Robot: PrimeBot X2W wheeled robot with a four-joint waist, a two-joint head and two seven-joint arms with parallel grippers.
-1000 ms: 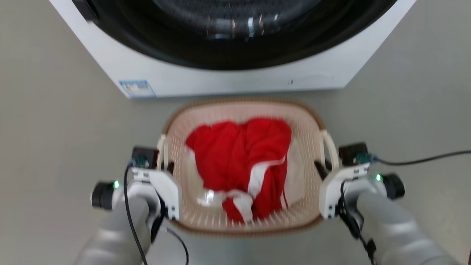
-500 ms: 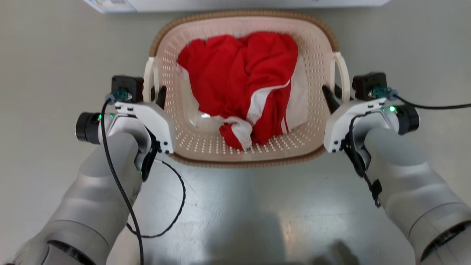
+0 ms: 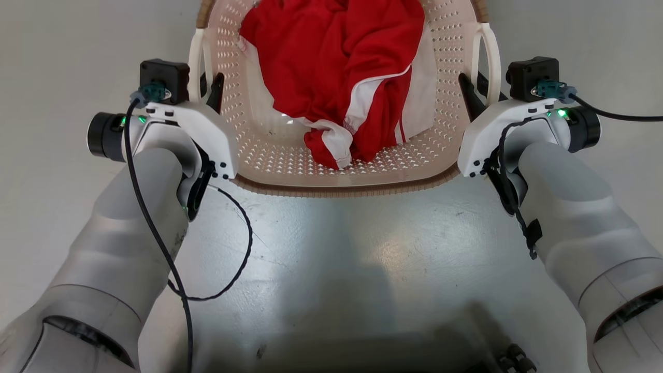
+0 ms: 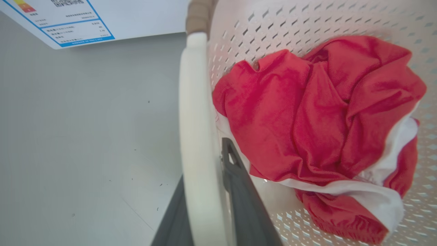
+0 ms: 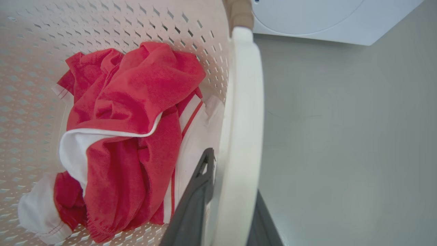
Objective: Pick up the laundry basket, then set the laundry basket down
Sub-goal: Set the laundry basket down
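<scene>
The laundry basket, cream and perforated with a brown woven rim, fills the top centre of the head view. A crumpled red and white garment lies inside it. My left gripper is shut on the basket's left white loop handle. My right gripper is shut on the right loop handle. In the left wrist view the handle runs between the dark fingers. The right wrist view shows the same, handle between fingers. The basket's far rim is cut off by the frame's top.
A white washer stands just beyond the basket, its labelled corner in the left wrist view and its front in the right wrist view. Shiny grey floor spreads below. Black cables hang from both wrists.
The head camera has swung down, so the washer has left its view. The basket and both grippers look larger and nearer. Both grippers keep hold of the handles.
</scene>
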